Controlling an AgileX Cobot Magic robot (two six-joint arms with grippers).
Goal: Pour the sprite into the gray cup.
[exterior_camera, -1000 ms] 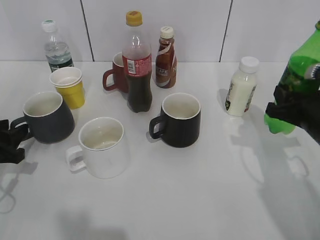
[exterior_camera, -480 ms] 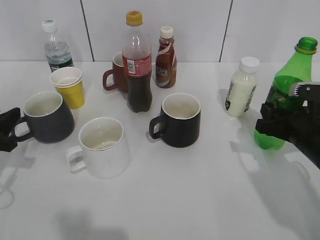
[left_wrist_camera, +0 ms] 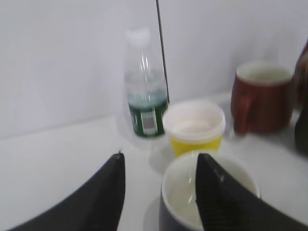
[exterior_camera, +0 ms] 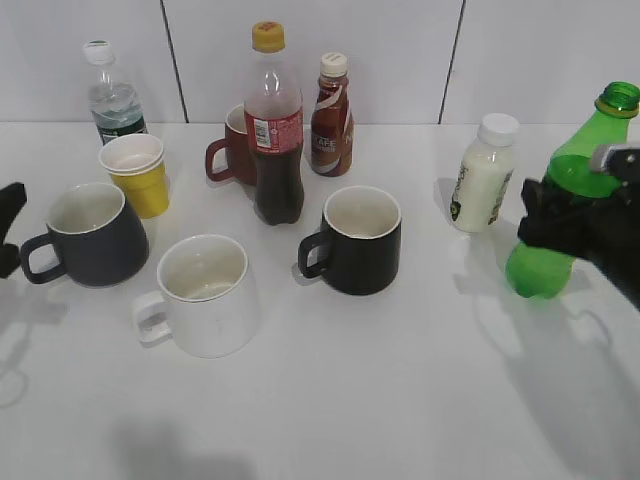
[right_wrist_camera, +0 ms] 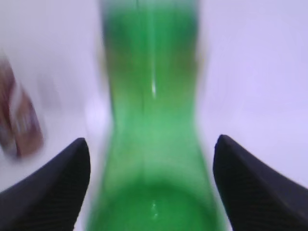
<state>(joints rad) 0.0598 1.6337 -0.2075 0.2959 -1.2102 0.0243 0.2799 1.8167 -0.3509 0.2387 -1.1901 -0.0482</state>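
Observation:
The sprite, a green bottle with no cap, leans at the far right with its base on the table. My right gripper is open around its middle. In the right wrist view the sprite fills the space between the right gripper's fingers. The gray cup stands at the left with its handle toward the left edge. My left gripper is open and empty just left of the handle. In the left wrist view the left gripper's right finger lies over the gray cup's mouth.
A white mug and a black mug stand mid-table. Behind are a cola bottle, a brown coffee bottle, a red mug, a yellow cup and a water bottle. A white milk bottle stands left of the sprite.
The right gripper moved the sprite in from the right edge, then opened around it as it leaned, neck to the right. The left gripper drew back up from the gray cup's handle.

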